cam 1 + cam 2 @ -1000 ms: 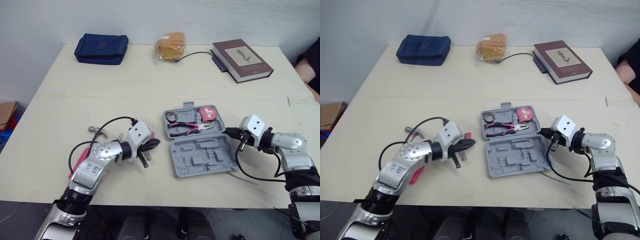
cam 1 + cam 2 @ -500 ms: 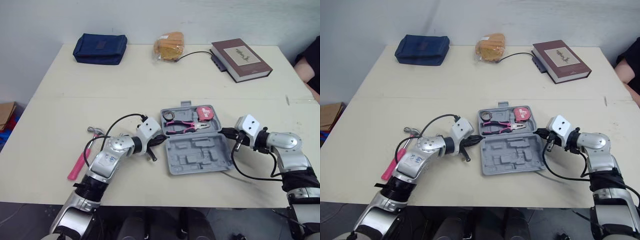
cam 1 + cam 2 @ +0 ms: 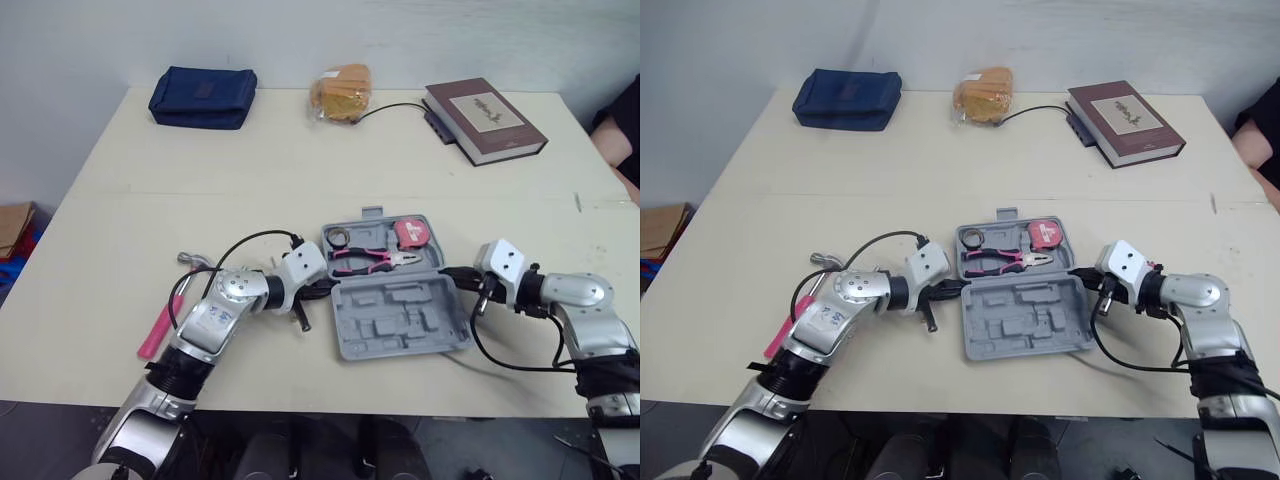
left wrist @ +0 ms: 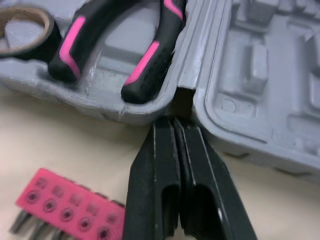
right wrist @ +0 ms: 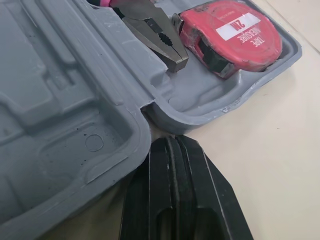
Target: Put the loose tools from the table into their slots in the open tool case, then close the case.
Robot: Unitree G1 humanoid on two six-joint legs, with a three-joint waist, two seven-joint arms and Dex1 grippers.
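Cream worktop (image 3: 250, 170), matt, set against a pale wall. Along its far edge lie a navy pouch (image 3: 203, 96), a yellow-orange packet (image 3: 340, 92) and a brown book (image 3: 485, 120), with a black cable (image 3: 395, 107) running between the last two. A person's arm (image 3: 620, 140) is cut off at the right border.

Tool case (image 3: 400, 320): grey moulded plastic, lying open and flat at near centre.
- Far half: pliers (image 3: 375, 260) with pink-and-black handles, a roll of tape (image 3: 341, 237) and a red tape measure (image 3: 413, 232) marked 2M.
- Near half: bare moulded recesses.

Loose on the worktop:
- Hammer (image 3: 165, 315), pink handle, left of the case, partly hidden behind the left arm.
- Pink bit holder (image 4: 70, 207), just beside the case's left side, cut off at the frame edge.

Left pincer (image 4: 172, 122): fingers pressed together, nothing held, tips at the hinge gap on the case's left side.

Right pincer (image 5: 172, 142): fingers likewise closed and holding nothing, tips at the hinge notch on the case's right side.
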